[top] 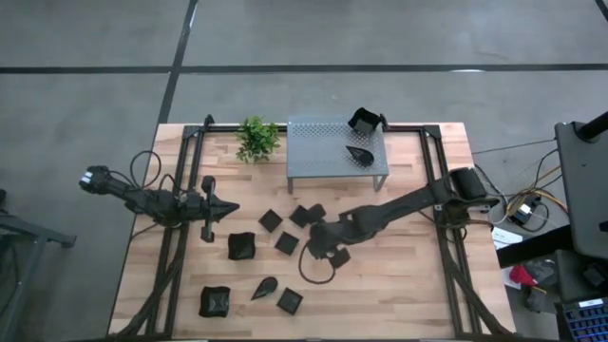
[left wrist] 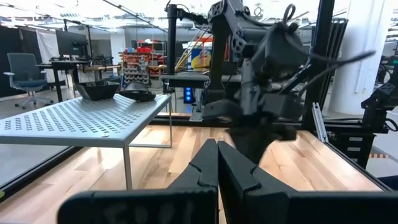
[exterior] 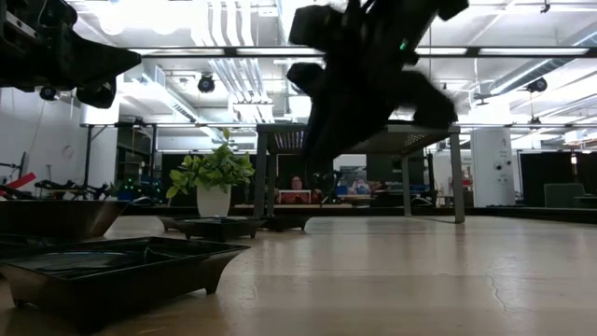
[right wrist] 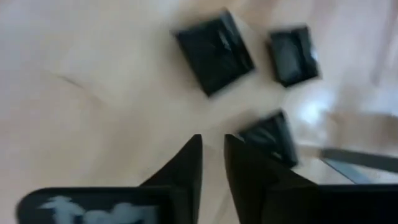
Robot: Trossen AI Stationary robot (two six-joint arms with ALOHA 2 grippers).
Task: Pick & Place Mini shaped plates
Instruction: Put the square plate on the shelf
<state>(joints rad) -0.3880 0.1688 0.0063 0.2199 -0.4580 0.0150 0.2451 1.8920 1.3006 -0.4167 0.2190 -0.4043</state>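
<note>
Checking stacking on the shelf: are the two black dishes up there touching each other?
Apart. The high view shows the square dish at the shelf's back corner and the leaf-shaped dish nearer the front, with bare perforated metal between them.

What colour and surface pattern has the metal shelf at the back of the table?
The shelf is grey, perforated with small holes; the left wrist view shows it best.

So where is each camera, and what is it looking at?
High view: above the table, looking straight down; both arms, left end effector, right end effector.
Low view: at tabletop height, facing the room; arms overhead.
Left wrist view: on the left arm, facing the right arm; own closed fingers.
Right wrist view: on the right arm, looking down at the plates; own fingers.
Shared: high and left wrist views both show the grey shelf.
</note>
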